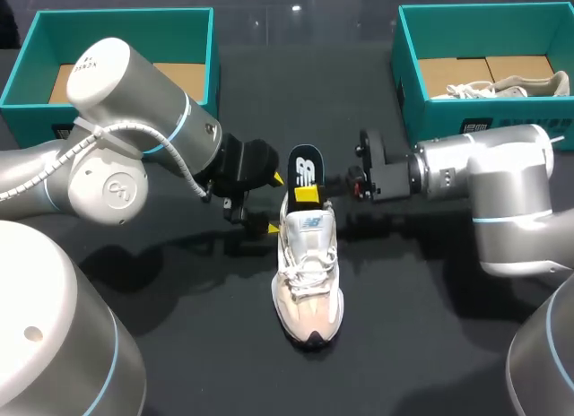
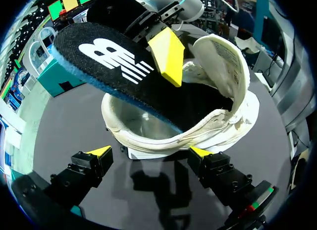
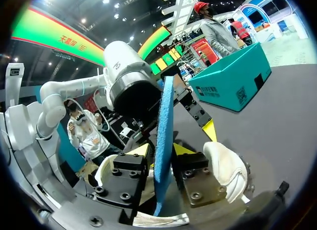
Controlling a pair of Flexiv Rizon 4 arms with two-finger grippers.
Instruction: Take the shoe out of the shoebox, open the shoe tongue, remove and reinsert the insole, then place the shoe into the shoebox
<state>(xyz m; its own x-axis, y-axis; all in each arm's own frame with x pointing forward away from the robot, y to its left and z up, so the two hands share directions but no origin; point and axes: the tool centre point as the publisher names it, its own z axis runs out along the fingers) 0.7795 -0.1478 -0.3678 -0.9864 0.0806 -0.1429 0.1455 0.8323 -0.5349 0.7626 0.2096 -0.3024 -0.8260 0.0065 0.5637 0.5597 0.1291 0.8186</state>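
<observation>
Shoe (image 1: pixel 309 273) stands upright at mid-table, toe toward the near edge, tongue lifted. Insole (image 1: pixel 303 169), black above and blue beneath, slants up out of the heel opening, pinched between both fingers of the right gripper (image 3: pixel 162 150). Left gripper (image 2: pixel 151 151) is spread wide at the heel, gripping nothing. Table (image 1: pixel 430 326) is matte black. Left box (image 1: pixel 126 14) and right box (image 1: pixel 484 120), both teal, sit at the far corners, the right one holding a second shoe (image 1: pixel 511 86). The right wrist view alone shows both fingers against the insole; the left wrist view alone shows the shoe's hollow interior.
</observation>
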